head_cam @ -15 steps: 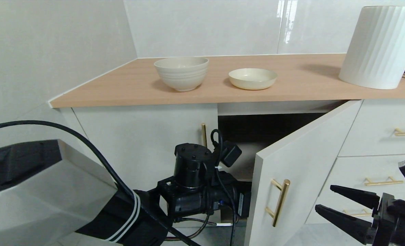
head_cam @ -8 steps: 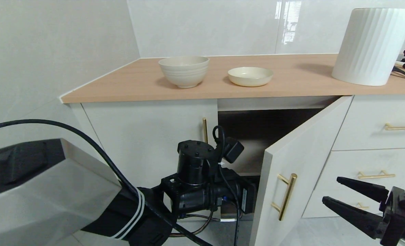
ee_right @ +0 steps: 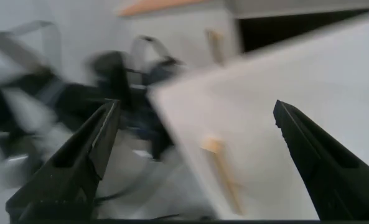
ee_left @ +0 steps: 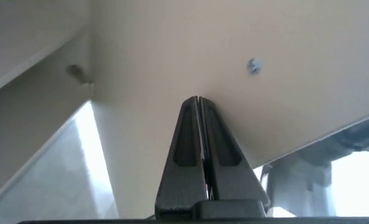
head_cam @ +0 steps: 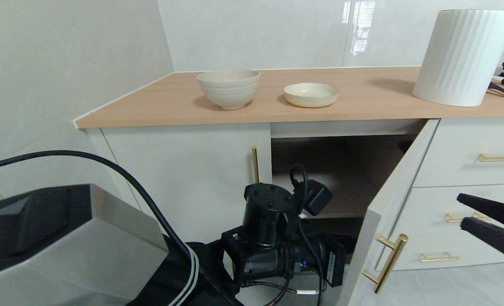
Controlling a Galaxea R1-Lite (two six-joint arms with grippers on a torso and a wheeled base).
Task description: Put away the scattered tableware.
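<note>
Swung wider since a second ago, the cabinet door [head_cam: 391, 199] stands just left of the wide-open, empty right gripper [head_cam: 462, 209]. The left gripper [ee_left: 198, 124], closed on nothing, has shifted toward it. Above and beyond both, on the countertop [head_cam: 362, 104]: one bowl [head_cam: 228, 88], one shallow dish [head_cam: 311, 94].

Matt wood-look countertop [head_cam: 375, 100], glossy wall tiles [head_cam: 256, 34], brass-coloured metal handle [head_cam: 389, 264], ribbed cream bowl [head_cam: 228, 91]

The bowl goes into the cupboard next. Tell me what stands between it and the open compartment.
The door is only partly open, leaving the opening partly covered. The left arm sits before its lower part and may hinder the bowl.
</note>
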